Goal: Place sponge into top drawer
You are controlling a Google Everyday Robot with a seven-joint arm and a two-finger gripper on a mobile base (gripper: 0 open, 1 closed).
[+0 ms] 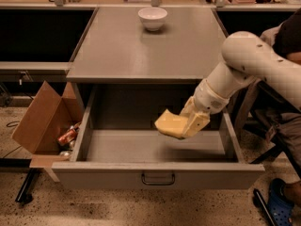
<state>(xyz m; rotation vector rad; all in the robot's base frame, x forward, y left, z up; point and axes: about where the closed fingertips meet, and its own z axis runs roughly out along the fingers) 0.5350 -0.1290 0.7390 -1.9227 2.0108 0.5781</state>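
The cream-yellow two-finger pincer point(192, 124), at the end of the white rounded arm point(244, 62), was closed on one end of the pale yellow soft foam sponge point(169, 125). The sponge hung free in the air, sticking out sideways from the pincer. It was above the bare floor of the wide, shallow grey metal top drawer point(117, 147), which stood open just below the pincer.

In my judgement the main danger was the grip itself. Only one end of the foam was squeezed, so the block could bend and slip out crooked. If it was let go from this height, such light, springy foam could bounce. It could also cling to a finger for a moment and fall late. The front edge of the flat grey metal surface point(141, 46) was just above and behind the pincer, and one drawer wall was near the wrist. A careless lift could therefore knock against either of them.

The sponge looked matte and soft, with curved, wavy sides. The drawer was smooth, dull sheet metal with straight walls and a flat front panel. A small dark metal bail handle point(158, 178) sat below the pincer on that panel. The round white bowl point(152, 18) stood far behind the pincer on the surface. The brown cardboard box point(40, 121), stiff and open, was well apart on the sponge's side.
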